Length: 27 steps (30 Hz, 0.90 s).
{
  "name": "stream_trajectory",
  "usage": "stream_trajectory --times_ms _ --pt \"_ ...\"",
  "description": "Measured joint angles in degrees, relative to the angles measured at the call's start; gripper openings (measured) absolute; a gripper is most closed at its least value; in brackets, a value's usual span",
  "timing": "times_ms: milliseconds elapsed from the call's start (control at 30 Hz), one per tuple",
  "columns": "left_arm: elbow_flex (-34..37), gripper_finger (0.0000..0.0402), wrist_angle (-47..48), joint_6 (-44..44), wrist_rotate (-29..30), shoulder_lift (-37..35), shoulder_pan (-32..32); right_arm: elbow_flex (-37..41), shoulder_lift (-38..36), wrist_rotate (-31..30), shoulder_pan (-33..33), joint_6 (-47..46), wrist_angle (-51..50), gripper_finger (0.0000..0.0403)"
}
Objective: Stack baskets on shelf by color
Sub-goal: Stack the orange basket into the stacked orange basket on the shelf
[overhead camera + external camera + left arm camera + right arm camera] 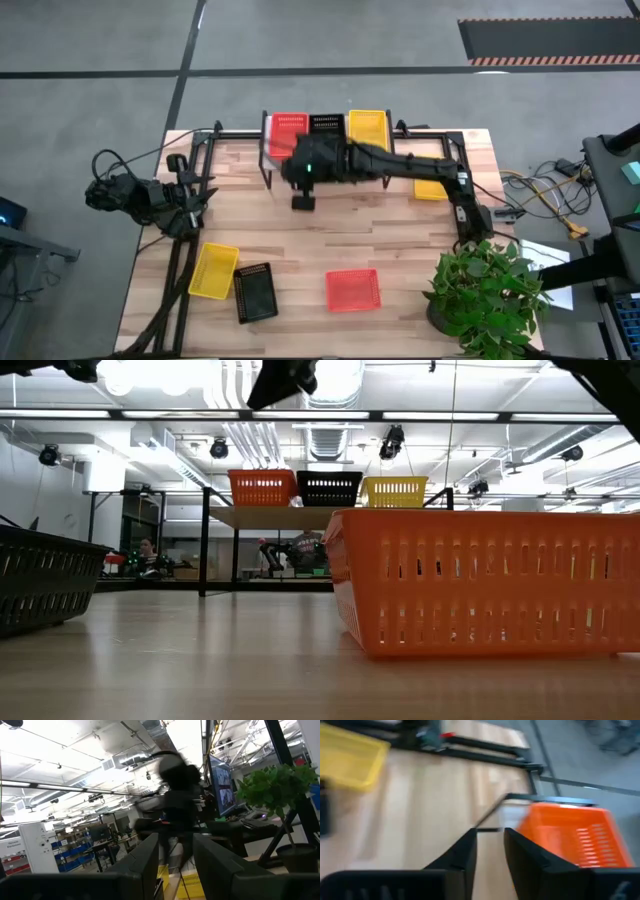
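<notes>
The shelf [330, 150] stands at the table's far edge. On its top sit a red-orange basket [288, 126], a black one [326, 123] and a yellow one [368, 128], also seen in the low view as red-orange basket [263, 487], black basket [329, 488] and yellow basket [394, 491]. On the table lie a yellow basket [213, 270], a black basket [255, 292], a red-orange basket [352, 290] and another yellow basket [432, 187], half under the right arm. My right gripper [303, 198] [490, 850] hovers in front of the shelf, nearly closed and empty, beside the red-orange basket [570, 835]. My left gripper [176, 865] waits open at the table's left side.
A potted plant [485, 290] stands at the table's near right corner. Black frame rails [180, 270] run along the left side. Bare wood lies in the table's middle, between the shelf and the near baskets. Cables [545, 195] lie off the right edge.
</notes>
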<state>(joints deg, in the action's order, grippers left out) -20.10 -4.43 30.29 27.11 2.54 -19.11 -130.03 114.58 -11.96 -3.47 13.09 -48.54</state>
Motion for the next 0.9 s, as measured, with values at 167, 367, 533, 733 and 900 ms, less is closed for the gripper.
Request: stream_trajectory --times_ms 167,367,533,733,900 --pt "0.02 0.0105 -1.24 -1.78 -0.02 0.21 0.01 0.01 -0.28 0.14 6.42 -1.75 -6.2 0.0032" --pt "0.04 0.0105 -1.56 -4.54 -0.1 1.43 0.0 0.03 -0.26 -0.02 13.21 -7.22 -12.49 0.0009" --pt "0.05 0.0105 -5.17 -5.86 -3.46 4.52 0.0 1.23 -0.26 -0.07 17.96 -9.93 -13.84 0.0009" --pt "0.09 0.0105 -11.53 -5.98 -5.23 10.29 0.0 8.41 -0.26 -0.07 21.28 -11.44 -7.05 0.0009" --pt "0.11 0.0105 -14.85 -5.95 -5.33 13.73 0.0 16.63 -0.24 -0.04 21.49 -10.8 4.88 0.0009"
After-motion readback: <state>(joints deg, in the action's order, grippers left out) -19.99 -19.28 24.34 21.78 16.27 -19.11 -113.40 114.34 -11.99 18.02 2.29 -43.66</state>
